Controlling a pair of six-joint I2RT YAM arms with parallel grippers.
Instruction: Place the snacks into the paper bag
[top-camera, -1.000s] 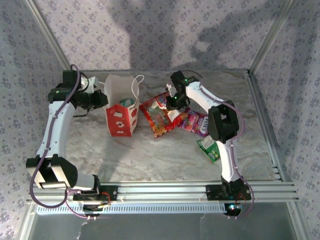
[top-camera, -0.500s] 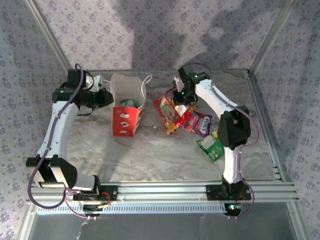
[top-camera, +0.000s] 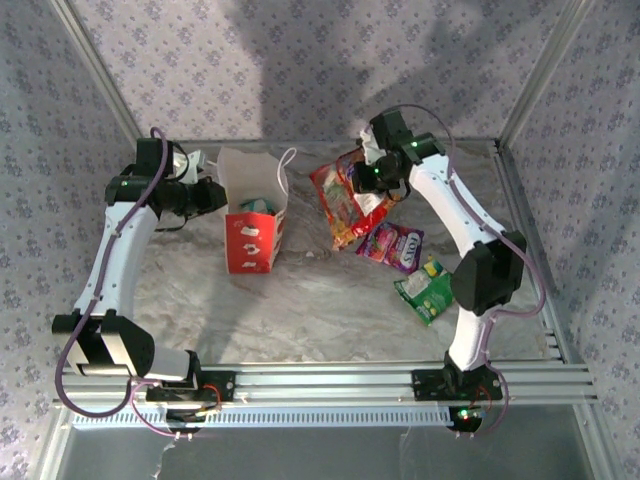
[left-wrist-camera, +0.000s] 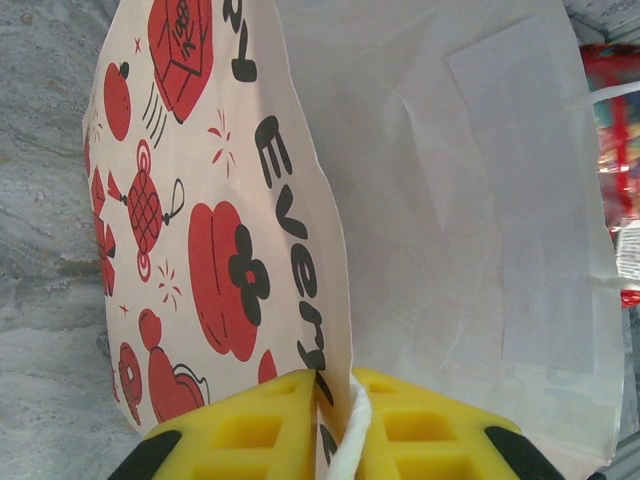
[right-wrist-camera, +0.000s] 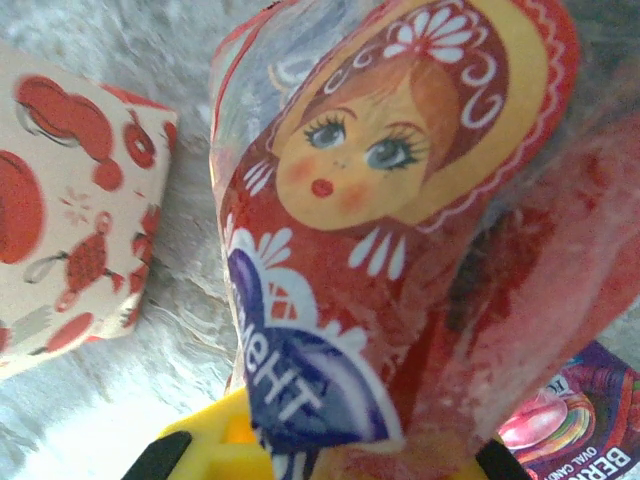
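One large red packet (top-camera: 340, 208), long axis vertical mid-frame, gripped by right pincer (top-camera: 372, 178); left pincer (top-camera: 215, 194) pinches upright paper bag (top-camera: 250, 238).

robot test cell: aluminium frame (top-camera: 330, 378), floral backdrop walls (top-camera: 300, 70) (lab-like).

Paper bag (top-camera: 252, 215) upright, open, teal packet (top-camera: 256, 206) inside. Large red packet (top-camera: 345, 205) raised, hanging to its right. Purple-pink packet (top-camera: 393, 245) and green packet (top-camera: 425, 290) flat on tabletop (top-camera: 300, 300).
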